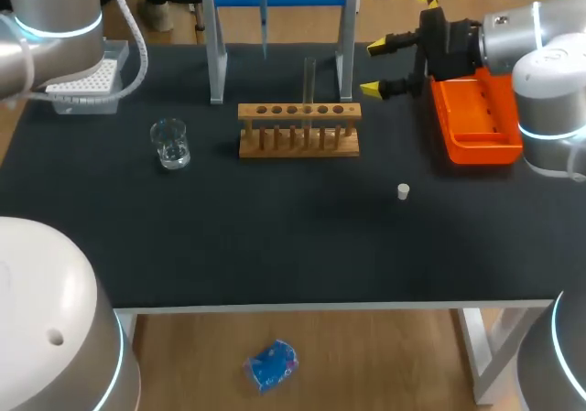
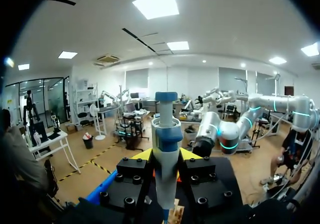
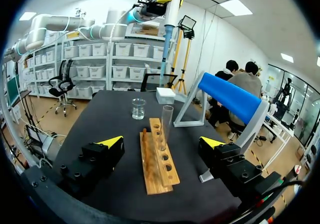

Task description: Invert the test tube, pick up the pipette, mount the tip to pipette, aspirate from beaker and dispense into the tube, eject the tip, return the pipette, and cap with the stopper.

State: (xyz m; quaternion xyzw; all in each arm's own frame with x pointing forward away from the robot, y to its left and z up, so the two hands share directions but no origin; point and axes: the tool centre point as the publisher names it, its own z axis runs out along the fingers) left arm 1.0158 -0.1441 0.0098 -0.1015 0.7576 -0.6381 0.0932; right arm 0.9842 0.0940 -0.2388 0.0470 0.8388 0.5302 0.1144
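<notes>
Above the worktop's back edge, the left gripper [image 2: 166, 155] clasps the pipette [image 2: 166, 134]. The tube [image 1: 309, 83] stands upright in the rack [image 1: 299, 133] mid-worktop. The right gripper [image 1: 374, 67], fingers spread, hangs beside it. The stopper [image 1: 403, 190] lies nearer the right edge.

I can read no text, number, label or sign on anything on my counter [image 1: 275, 246]. The pipette [image 2: 166, 134], close in my left wrist view, shows only plain white and blue bands, with no marking I can make out.
</notes>
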